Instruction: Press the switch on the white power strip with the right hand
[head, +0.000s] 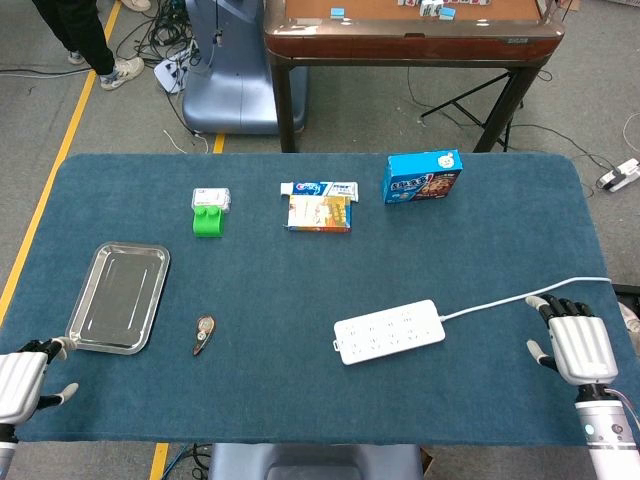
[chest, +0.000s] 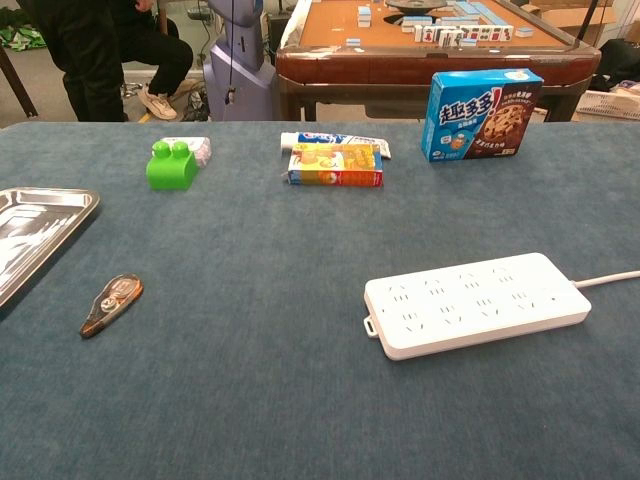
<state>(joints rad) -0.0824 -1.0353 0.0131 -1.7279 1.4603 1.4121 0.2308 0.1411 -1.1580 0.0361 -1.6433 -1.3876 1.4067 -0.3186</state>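
The right hand (head: 573, 342) rests at the near right edge of the blue table (head: 300, 400), fingers spread and holding nothing. The white power strip (head: 390, 331) lies just to its left, apart from it, angled across the cloth with its cord (head: 530, 297) running off past the hand's fingertips. The switch itself is too small to pick out (neither view shows it plainly). The left hand (head: 25, 385) sits at the near left corner, also empty with fingers apart, beside a metal tray (head: 118, 297). A correction tape roller (head: 203, 334) lies between tray and strip. The risk here seems twofold: the strip is light and could slide under a sideways push, and the hand could snag the cord while crossing.
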